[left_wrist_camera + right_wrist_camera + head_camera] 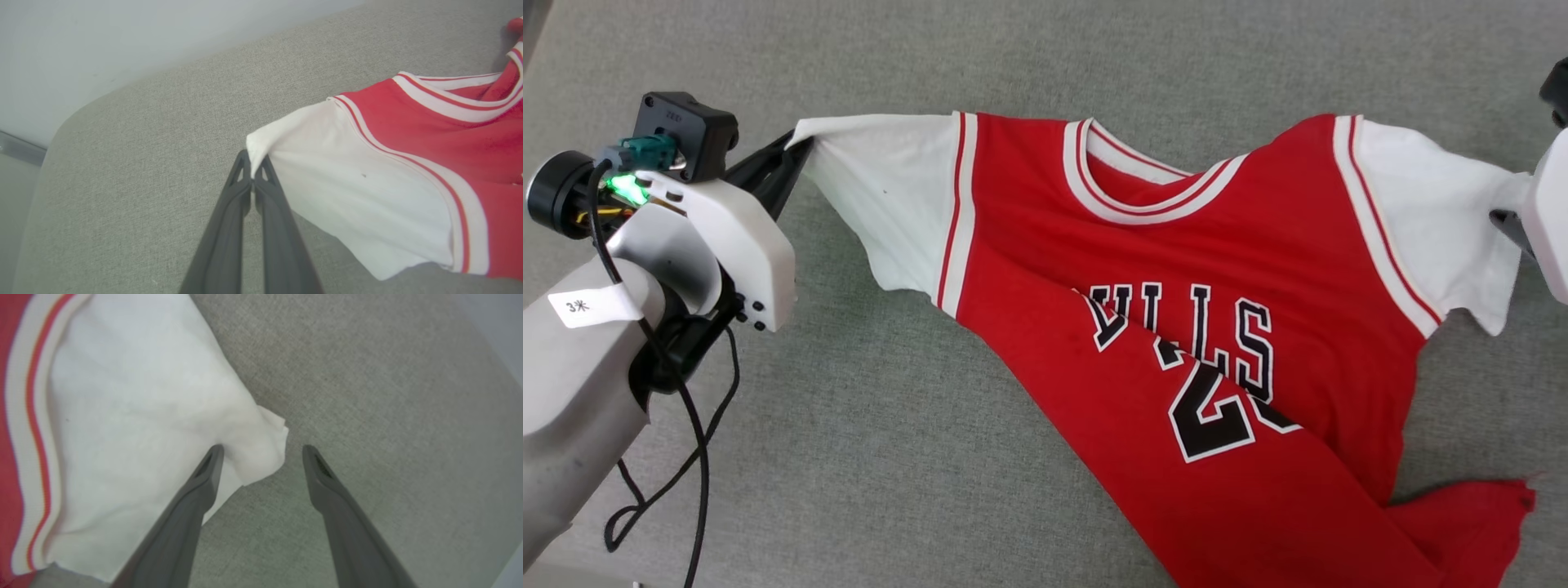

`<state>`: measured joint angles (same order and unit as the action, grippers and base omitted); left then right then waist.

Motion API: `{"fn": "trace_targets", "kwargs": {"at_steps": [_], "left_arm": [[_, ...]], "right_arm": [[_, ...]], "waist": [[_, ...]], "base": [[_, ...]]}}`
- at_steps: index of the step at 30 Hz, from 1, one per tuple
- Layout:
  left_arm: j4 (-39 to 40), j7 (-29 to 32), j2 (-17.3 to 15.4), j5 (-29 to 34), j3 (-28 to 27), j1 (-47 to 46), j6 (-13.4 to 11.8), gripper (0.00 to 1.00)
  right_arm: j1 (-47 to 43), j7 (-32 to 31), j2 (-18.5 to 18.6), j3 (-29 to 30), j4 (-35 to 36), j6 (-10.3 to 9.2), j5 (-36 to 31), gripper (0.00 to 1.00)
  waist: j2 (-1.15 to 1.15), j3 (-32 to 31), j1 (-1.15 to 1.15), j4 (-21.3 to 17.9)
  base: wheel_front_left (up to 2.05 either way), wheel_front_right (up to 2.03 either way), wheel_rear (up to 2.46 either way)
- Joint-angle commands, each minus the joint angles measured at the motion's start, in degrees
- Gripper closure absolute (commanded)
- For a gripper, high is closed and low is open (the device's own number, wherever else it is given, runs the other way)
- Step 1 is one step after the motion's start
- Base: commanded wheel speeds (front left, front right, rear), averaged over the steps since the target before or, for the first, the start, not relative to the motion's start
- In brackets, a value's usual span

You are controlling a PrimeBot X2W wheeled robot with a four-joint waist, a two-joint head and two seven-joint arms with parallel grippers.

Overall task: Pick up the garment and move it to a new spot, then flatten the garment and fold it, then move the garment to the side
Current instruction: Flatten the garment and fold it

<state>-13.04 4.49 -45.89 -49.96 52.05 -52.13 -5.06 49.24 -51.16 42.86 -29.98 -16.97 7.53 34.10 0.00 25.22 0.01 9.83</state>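
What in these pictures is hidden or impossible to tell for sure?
- Head view: the garment folds over itself, hiding the start of its lettering and part of the number.
- Head view: the bottom edge cuts off the garment's lower part.
- Right wrist view: whether the open right gripper touches the sleeve is unclear; one finger overlaps it.

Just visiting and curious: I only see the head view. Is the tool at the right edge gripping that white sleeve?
Observer: No. The right wrist view shows the right tool open, the sleeve corner lying unclamped between its fingers.
Operator: And the left one?
Observer: The left wrist view shows the left tool shut, a tuft of the other sleeve poking out beyond it.
Operator: Where does the grey surface end?
Observer: The left wrist view shows the surface ending in a rounded corner, something pale beyond.
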Motion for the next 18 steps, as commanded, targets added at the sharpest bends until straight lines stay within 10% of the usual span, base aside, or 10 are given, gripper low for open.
{"fn": "trace_targets", "kwargs": {"at_steps": [1, 10, 11, 12, 18], "left_arm": [[0.17, -0.51, 0.61, 0.28, -0.14, -0.83, -0.17, 1.00], [-0.61, -1.72, 1.34, 0.65, -0.11, -1.86, 0.28, 1.00], [-0.75, -1.80, 1.25, 0.62, -0.13, -1.86, 0.28, 1.00], [-0.93, -1.87, 1.16, 0.61, -0.16, -1.86, 0.24, 1.00], [-1.72, -2.33, 1.27, 0.39, 0.02, -1.34, 0.66, 1.00]], "right_arm": [[1.13, -0.51, -0.15, -1.31, -1.31, -0.07, -0.46, 0.00], [-0.57, -1.21, -2.08, -8.43, -8.67, -0.04, 1.45, 0.00], [-0.39, -0.37, -2.09, -9.02, -8.54, -0.03, 1.75, 0.73], [-0.15, 0.51, -2.22, -9.41, -8.56, -0.03, 2.06, 1.00], [3.36, 9.15, -1.52, -12.84, -8.14, -0.06, 1.00, 1.00]], "waist": [[0.00, 1.93, -0.01, 1.04], [0.00, 3.57, -0.01, 1.11], [0.00, 3.54, -0.01, 0.96], [0.00, 3.45, -0.01, 0.76], [0.00, 1.24, -0.01, -0.77]], "base": [[0.00, 0.00, 0.00], [0.00, 0.00, 0.00], [0.00, 0.00, 0.00], [0.00, 0.00, 0.00], [0.00, 0.00, 0.00]]}}
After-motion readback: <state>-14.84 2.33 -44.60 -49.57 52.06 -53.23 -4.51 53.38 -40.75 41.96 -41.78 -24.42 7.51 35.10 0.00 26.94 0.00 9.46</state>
